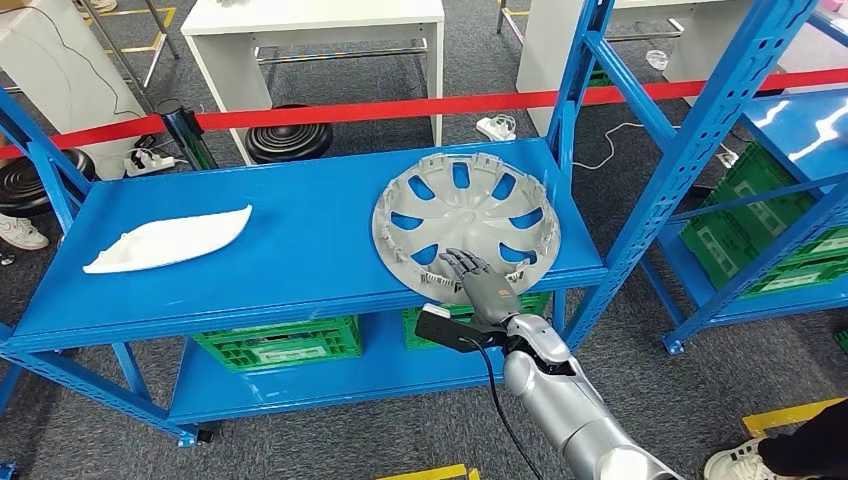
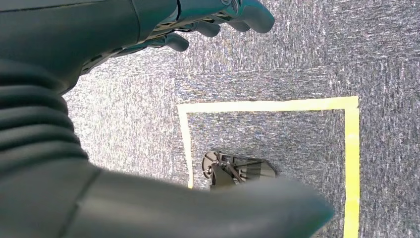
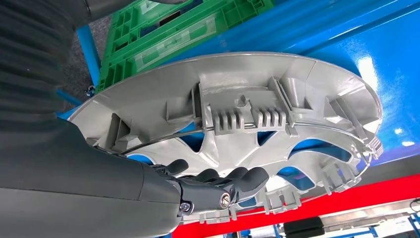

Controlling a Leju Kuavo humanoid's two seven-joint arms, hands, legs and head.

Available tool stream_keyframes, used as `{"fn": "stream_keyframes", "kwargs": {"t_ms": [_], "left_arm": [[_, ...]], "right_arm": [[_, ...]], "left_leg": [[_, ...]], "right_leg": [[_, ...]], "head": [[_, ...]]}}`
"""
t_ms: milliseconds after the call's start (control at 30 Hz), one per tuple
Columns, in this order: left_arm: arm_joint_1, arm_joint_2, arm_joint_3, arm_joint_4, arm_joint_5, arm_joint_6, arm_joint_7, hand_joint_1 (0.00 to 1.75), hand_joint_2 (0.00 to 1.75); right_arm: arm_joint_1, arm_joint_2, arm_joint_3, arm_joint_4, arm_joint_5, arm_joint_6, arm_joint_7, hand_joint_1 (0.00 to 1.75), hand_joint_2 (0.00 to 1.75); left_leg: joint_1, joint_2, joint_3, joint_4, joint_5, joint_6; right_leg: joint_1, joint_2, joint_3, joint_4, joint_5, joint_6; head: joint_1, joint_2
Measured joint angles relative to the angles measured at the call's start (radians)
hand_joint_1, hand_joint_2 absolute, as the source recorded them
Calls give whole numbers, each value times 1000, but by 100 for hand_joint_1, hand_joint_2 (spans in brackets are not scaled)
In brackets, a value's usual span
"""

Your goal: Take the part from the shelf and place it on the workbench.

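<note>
Grey carpet with yellow floor tape and a red barrier strap frame the blue shelf (image 1: 250,240); white tables stand behind it.

Head view: you see the grey wheel cover (image 1: 466,226), the task's part, lying ribbed side up on the upper shelf deck, its near rim overhanging the front edge. That overhang probably makes the rim the easiest place to take it. Your right hand (image 1: 470,272) lies over that near rim, fingers spread across the spokes. A white moulded panel (image 1: 168,240) lies well apart on the same deck. Green crates (image 1: 275,342) sit on the lower deck.

Left wrist view: the left hand (image 2: 213,17) hangs over the carpet, fingers loosely curled, holding nothing. Whether to call it open or closed you cannot tell.

Right wrist view: the fingers (image 3: 233,181) rest against the cover's inner face beside its clip ribs. A closed grip is not visible; judge it touching, not yet holding. The cover remains on the shelf.
</note>
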Motion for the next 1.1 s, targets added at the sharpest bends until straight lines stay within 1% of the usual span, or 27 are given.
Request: {"fn": "stream_keyframes", "kwargs": {"t_ms": [233, 633, 867, 1100], "left_arm": [[-1, 0, 0, 0, 8, 19, -6, 0, 175], [-1, 1, 0, 0, 8, 21, -4, 0, 175], [-2, 2, 0, 0, 9, 66, 6, 0, 175], [-6, 3, 0, -1, -1, 65, 8, 0, 175]], "right_arm": [[0, 0, 8, 0, 2, -8, 14, 0, 175], [0, 0, 11, 0, 4, -12, 19, 0, 175], [2, 0, 14, -8, 14, -17, 38, 0, 175], [15, -1, 14, -25, 14, -21, 45, 0, 175]], "left_leg": [[0, 0, 0, 0, 0, 0], [0, 0, 0, 0, 0, 0], [0, 0, 1, 0, 0, 0], [0, 0, 1, 0, 0, 0]], "right_leg": [[0, 0, 0, 0, 0, 0], [0, 0, 0, 0, 0, 0], [0, 0, 0, 0, 0, 0], [0, 0, 0, 0, 0, 0]], "head": [[0, 0], [0, 0], [0, 0], [0, 0]]}}
